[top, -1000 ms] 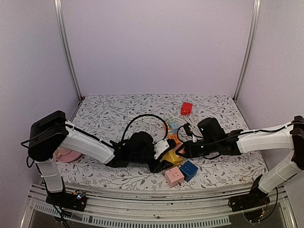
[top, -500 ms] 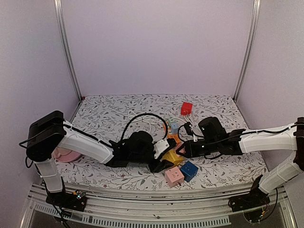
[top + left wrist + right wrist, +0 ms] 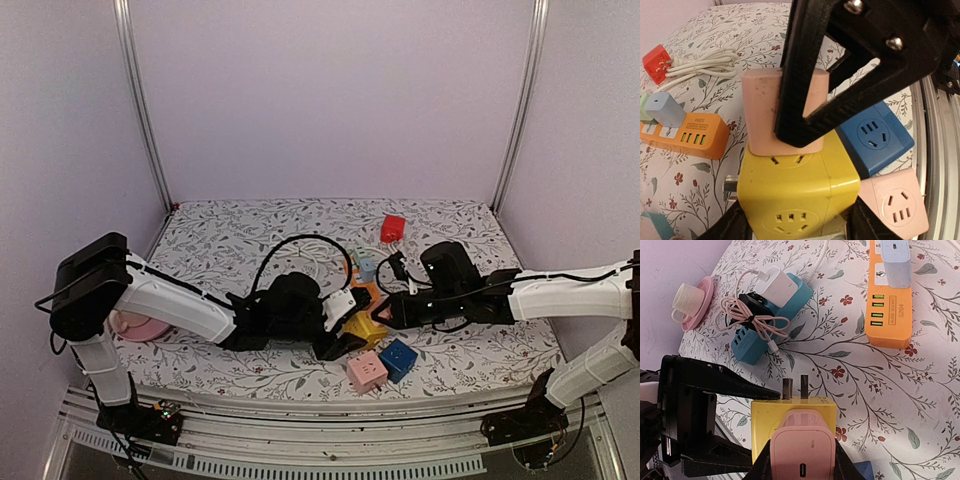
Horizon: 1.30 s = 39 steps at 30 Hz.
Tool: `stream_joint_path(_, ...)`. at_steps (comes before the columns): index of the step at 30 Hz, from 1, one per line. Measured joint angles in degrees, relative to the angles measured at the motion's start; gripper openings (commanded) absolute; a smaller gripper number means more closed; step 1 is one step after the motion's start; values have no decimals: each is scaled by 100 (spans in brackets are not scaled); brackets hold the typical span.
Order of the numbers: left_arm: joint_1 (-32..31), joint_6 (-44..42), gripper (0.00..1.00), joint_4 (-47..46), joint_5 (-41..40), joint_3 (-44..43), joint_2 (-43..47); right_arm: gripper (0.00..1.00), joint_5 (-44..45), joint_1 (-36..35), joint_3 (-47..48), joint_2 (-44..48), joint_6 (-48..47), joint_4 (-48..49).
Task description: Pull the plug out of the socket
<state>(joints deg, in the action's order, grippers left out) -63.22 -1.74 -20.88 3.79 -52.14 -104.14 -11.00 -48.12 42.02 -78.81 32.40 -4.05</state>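
At the middle of the table, in the overhead view, the yellow cube socket (image 3: 362, 328) is held by the left gripper (image 3: 345, 338), and it is met from the other side by the right gripper (image 3: 388, 312). Both arms are reached low and inward, with the forearms close to level and the wrists turned toward each other.

In the left wrist view, the left fingers (image 3: 732, 227) are set apart on either flank of the yellow cube socket and pressed against it. The pink plug (image 3: 760, 110) is seated against the socket's upper face and is pinched by the black fingers of the right gripper. A blue cube socket (image 3: 875, 132) and a pink cube socket (image 3: 895, 200) lie just beside.

In the right wrist view, the right fingers (image 3: 842, 469) are clamped tight on the sides of the pink plug, and no gap to the socket is seen, so the plug is judged not yet drawn. The pull is best made straight along the plug's pins, away from the socket face, with the socket braced squarely. A sideways wrench should be avoided, since the pins could bind or the cube could slip.
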Motion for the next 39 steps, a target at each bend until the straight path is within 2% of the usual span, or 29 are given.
stream_joint_path(31, -52, -22, 0, -74, -61, -131, 42, 3, 195, -9, 208, 352, -164, -553)
stream_joint_path(37, -63, -20, 15, -81, -133, -151, 63, 3, 164, -9, 258, 352, -155, -581)
stream_joint_path(39, -66, -20, 25, -68, -153, -166, 63, 3, 136, -2, 258, 352, -114, -560)
